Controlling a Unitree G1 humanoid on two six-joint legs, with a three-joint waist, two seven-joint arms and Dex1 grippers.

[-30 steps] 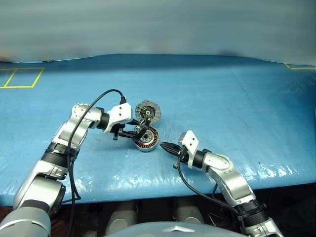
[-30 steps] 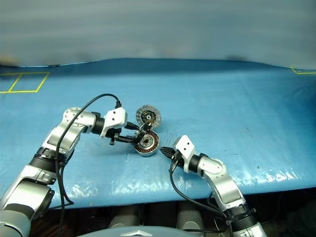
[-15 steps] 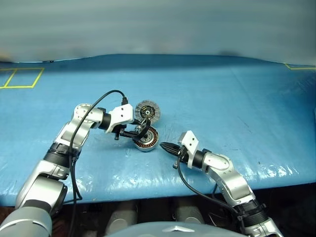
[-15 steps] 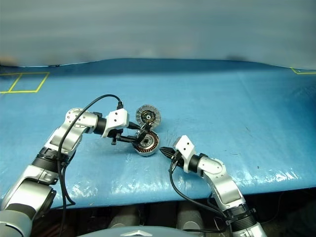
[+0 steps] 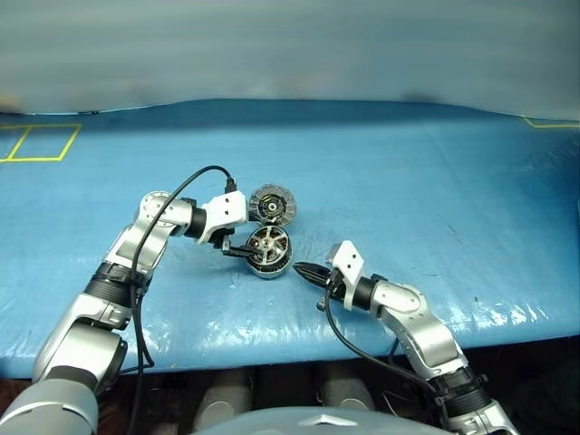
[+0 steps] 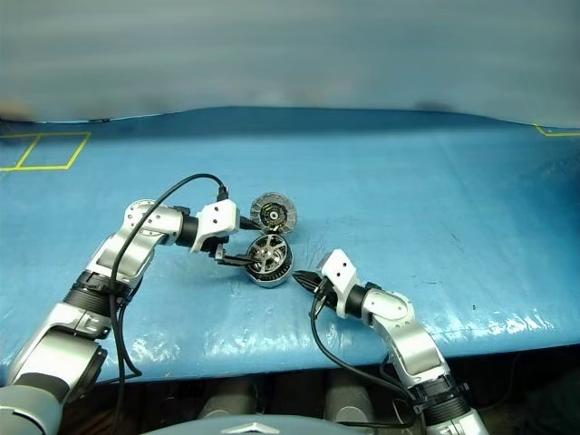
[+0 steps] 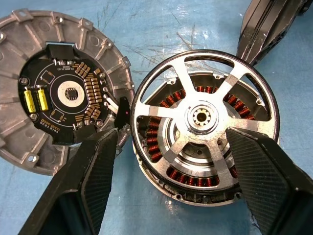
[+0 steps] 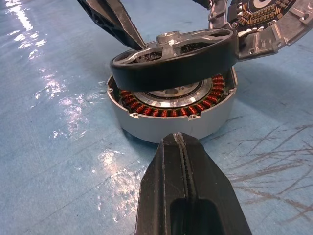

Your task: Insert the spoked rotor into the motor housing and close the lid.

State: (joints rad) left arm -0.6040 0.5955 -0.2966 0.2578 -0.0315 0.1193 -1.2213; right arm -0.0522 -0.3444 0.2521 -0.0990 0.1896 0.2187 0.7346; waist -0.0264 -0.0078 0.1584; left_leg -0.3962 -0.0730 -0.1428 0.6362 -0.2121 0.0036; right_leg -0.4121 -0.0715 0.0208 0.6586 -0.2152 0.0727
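The spoked rotor [image 7: 202,116], a dark ring with silver spokes, lies slightly tilted on top of the motor housing [image 8: 171,125]. Copper windings show under its ring. My left gripper [image 7: 171,142] is open, one finger beside the rotor's rim and the other over its spoked face. The lid [image 7: 58,93] lies just behind the housing with its ribbed, dark-centred face up, almost touching it. My right gripper [image 8: 180,142] is shut and empty, its tip low on the table a short way to the right of the housing.
The blue table cover [image 5: 435,199] stretches wide to the right and behind. Yellow tape marks lie at the far left [image 5: 36,143] and far right [image 5: 548,121]. The table's front edge [image 5: 272,340] runs close below the arms.
My left gripper has opened and let go of the rotor. The rotor, held on edge over the housing before, now lies on top of it. The right arm has not moved.
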